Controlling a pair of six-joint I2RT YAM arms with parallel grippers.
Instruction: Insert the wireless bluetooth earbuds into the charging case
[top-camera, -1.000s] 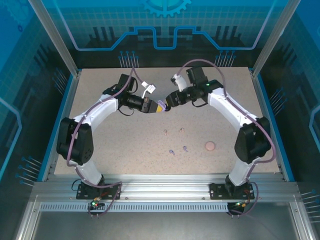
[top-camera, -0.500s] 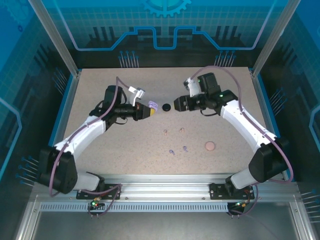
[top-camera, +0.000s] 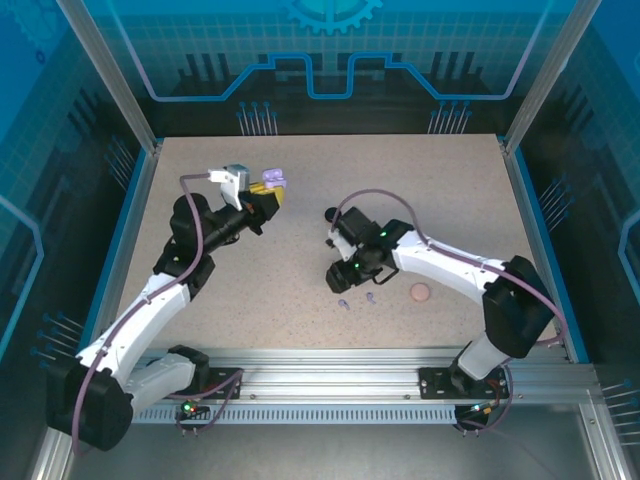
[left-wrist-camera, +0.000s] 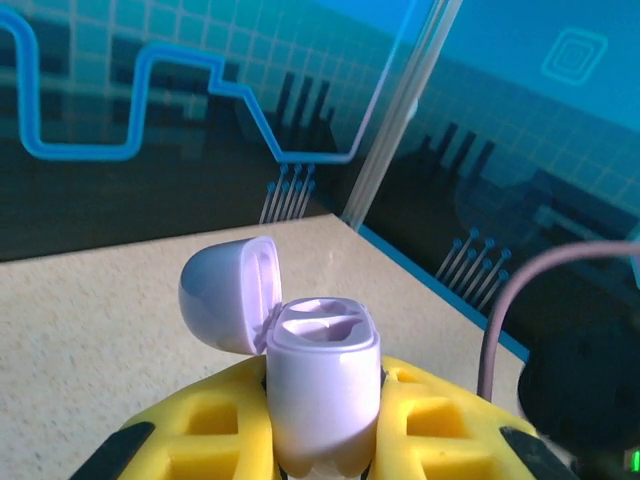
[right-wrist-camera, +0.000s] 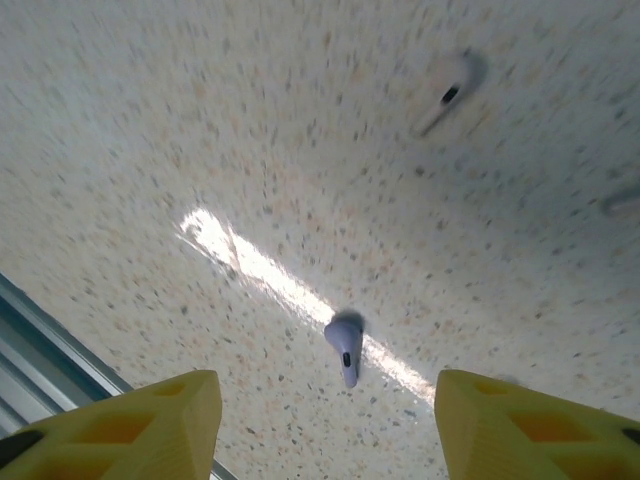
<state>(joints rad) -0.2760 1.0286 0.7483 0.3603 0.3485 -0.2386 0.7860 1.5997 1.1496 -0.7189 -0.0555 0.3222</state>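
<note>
Top view: left hand (top-camera: 265, 192) clamped on open lilac charging case (top-camera: 271, 180), over far-left part of tabletop (top-camera: 450, 190); right hand (top-camera: 340, 283) just beside two lilac earbuds (top-camera: 344, 304).
Left wrist: case upright between yellow fingers (left-wrist-camera: 200, 430), lid (left-wrist-camera: 225, 295) tipped back.
Right wrist: fingers apart, one lilac earbud (right-wrist-camera: 345, 350) lying on tabletop between them.
</note>
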